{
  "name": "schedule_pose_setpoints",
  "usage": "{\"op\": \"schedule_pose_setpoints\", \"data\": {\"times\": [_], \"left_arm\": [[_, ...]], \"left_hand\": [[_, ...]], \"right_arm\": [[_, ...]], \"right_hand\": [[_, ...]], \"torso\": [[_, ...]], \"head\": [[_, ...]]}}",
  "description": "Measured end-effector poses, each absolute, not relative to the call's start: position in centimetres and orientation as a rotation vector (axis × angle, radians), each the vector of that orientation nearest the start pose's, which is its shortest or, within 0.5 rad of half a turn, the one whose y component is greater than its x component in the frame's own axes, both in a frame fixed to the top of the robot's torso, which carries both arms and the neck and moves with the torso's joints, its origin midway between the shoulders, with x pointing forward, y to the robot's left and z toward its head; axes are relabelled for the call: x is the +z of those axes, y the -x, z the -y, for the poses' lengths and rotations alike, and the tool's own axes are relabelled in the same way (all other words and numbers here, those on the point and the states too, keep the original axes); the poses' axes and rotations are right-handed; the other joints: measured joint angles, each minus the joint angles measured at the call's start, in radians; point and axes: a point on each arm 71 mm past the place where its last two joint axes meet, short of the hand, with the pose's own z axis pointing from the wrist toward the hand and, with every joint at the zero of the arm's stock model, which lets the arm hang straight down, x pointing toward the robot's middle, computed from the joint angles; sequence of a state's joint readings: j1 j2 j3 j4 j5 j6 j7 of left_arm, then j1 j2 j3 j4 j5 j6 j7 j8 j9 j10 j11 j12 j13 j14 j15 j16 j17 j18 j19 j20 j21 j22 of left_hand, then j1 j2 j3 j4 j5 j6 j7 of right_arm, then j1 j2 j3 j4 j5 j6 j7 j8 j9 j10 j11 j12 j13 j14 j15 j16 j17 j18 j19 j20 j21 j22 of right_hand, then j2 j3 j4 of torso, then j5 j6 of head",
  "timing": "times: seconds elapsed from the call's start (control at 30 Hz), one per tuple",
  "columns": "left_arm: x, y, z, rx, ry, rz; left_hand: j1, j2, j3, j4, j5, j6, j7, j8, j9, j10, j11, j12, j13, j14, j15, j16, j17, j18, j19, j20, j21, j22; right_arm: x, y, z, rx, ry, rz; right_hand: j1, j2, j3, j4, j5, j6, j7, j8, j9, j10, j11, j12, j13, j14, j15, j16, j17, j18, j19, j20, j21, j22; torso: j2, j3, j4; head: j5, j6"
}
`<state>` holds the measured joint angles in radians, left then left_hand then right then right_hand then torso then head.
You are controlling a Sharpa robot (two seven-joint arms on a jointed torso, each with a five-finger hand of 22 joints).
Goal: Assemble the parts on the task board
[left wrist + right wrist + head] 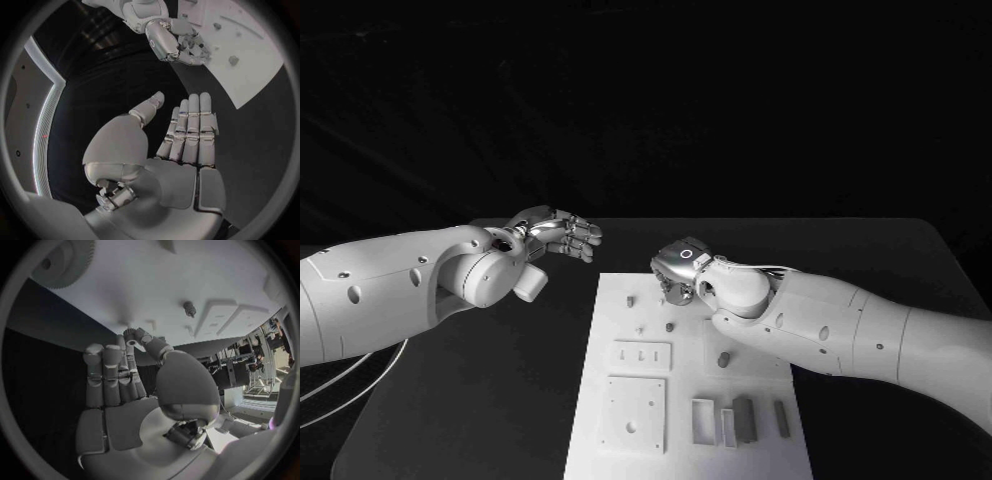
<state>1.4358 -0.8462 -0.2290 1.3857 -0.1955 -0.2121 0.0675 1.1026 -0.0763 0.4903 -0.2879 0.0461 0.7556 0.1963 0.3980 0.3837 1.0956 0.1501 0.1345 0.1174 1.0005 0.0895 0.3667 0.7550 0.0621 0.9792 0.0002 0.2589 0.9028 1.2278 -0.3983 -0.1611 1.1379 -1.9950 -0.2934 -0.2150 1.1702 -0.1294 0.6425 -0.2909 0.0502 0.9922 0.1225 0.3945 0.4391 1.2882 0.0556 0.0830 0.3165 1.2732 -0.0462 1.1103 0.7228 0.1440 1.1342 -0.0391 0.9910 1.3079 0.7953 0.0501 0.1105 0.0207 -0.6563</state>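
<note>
Head view, left to right: left hand (pixel 557 232) at centre left, off the board (pixel 762 440), over black table (pixel 473 400); fingers straight and side by side, thumb apart, holding nothing. Board next, a white strip running from frame centre down to the bottom edge, long axis near vertical. Right hand (pixel 681 270) over its upper end, fingers bent down among small pegs (pixel 671 326); cannot tell if pinching one. Likely the nearer hand for the next part, pegs lying just below it in frame.
</note>
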Motion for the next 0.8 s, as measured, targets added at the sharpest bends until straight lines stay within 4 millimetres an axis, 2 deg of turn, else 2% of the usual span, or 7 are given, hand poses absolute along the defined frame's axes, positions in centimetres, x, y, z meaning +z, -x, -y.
{"op": "schedule_pose_setpoints", "data": {"times": [0.03, 0.13, 0.37, 0.57, 0.8], "left_arm": [[-15.31, -52.66, -25.43, -1.168, 0.936, -1.737], [-15.31, -52.66, -25.49, -1.167, 0.936, -1.737], [-15.31, -52.67, -25.45, -1.167, 0.935, -1.738], [-15.31, -52.67, -25.41, -1.167, 0.933, -1.739], [-15.31, -52.67, -25.47, -1.166, 0.934, -1.738]], "left_hand": [[0.006, 0.006, 0.006, 0.0, 0.0, 0.0, 0.0, 0.0, 0.0, 0.001, 0.001, -0.001, 0.0, 0.0, 0.0, -0.004, 0.001, 0.0, 0.0, 0.0, 0.0, 0.001], [0.011, 0.003, 0.007, 0.001, 0.0, 0.0, 0.0, 0.0, 0.0, 0.001, 0.001, -0.004, 0.001, 0.0, 0.0, -0.007, 0.002, 0.0, 0.0, 0.0, 0.0, 0.001], [0.011, 0.003, 0.007, 0.001, 0.0, 0.0, 0.0, 0.0, 0.0, 0.001, 0.001, -0.004, 0.001, 0.0, 0.0, -0.007, 0.004, -0.001, 0.0, 0.0, 0.0, 0.002], [0.011, 0.003, 0.007, 0.001, 0.0, 0.0, 0.0, 0.0, 0.0, 0.001, 0.001, -0.008, 0.001, 0.0, 0.0, -0.007, 0.005, -0.003, 0.0, 0.0, 0.0, 0.002], [0.011, 0.003, 0.007, 0.001, 0.0, 0.0, 0.0, 0.0, 0.0, 0.001, 0.001, -0.008, 0.001, 0.0, 0.0, -0.007, 0.005, -0.002, 0.0, 0.0, 0.0, 0.002]], "right_arm": [[-22.19, -52.43, 7.16, 0.319, 0.718, -1.473], [-22.23, -52.47, 7.23, 0.317, 0.717, -1.474], [-22.29, -52.5, 7.11, 0.316, 0.717, -1.475], [-22.43, -52.58, 7.08, 0.314, 0.713, -1.48], [-22.63, -52.68, 7.28, 0.311, 0.706, -1.49]], "right_hand": [[0.0, -0.009, 0.001, 0.001, 0.0, -0.002, 0.002, -0.002, -0.001, -0.002, 0.002, -0.003, -0.002, 0.0, 0.0, 0.0, 0.0, 0.0, 0.0, 0.0, 0.0, 0.0], [0.0, -0.02, 0.002, 0.002, 0.0, -0.005, 0.005, -0.007, -0.003, -0.005, 0.006, -0.006, -0.005, 0.0, 0.0, 0.0, -0.001, 0.0, 0.0, 0.0, 0.0, 0.0], [-0.007, -0.026, 0.002, 0.002, 0.0, -0.007, 0.007, -0.007, -0.004, -0.005, 0.006, -0.006, -0.005, -0.004, 0.004, 0.0, -0.001, 0.0, 0.0, 0.0, 0.0, 0.0], [-0.018, -0.038, 0.003, 0.003, 0.004, -0.028, 0.016, -0.022, -0.003, -0.023, 0.024, -0.013, -0.012, -0.009, 0.009, 0.0, -0.003, 0.001, 0.0, 0.0, -0.006, 0.0], [-0.02, -0.047, 0.003, 0.003, 0.004, -0.051, 0.026, -0.035, -0.003, -0.044, 0.028, -0.013, -0.017, -0.016, 0.016, 0.0, -0.004, 0.001, -0.003, 0.004, -0.011, 0.0]], "torso": [[0.0, -0.0001, 0.0], [0.0, 0.0, 0.0001], [0.0, -0.0005, 0.0007], [0.0, -0.0004, 0.0008], [0.0, -0.0004, 0.0009]], "head": [[0.0, 0.0], [-0.001, 0.001], [-0.002, 0.003], [-0.001, 0.003], [0.0, 0.003]]}}
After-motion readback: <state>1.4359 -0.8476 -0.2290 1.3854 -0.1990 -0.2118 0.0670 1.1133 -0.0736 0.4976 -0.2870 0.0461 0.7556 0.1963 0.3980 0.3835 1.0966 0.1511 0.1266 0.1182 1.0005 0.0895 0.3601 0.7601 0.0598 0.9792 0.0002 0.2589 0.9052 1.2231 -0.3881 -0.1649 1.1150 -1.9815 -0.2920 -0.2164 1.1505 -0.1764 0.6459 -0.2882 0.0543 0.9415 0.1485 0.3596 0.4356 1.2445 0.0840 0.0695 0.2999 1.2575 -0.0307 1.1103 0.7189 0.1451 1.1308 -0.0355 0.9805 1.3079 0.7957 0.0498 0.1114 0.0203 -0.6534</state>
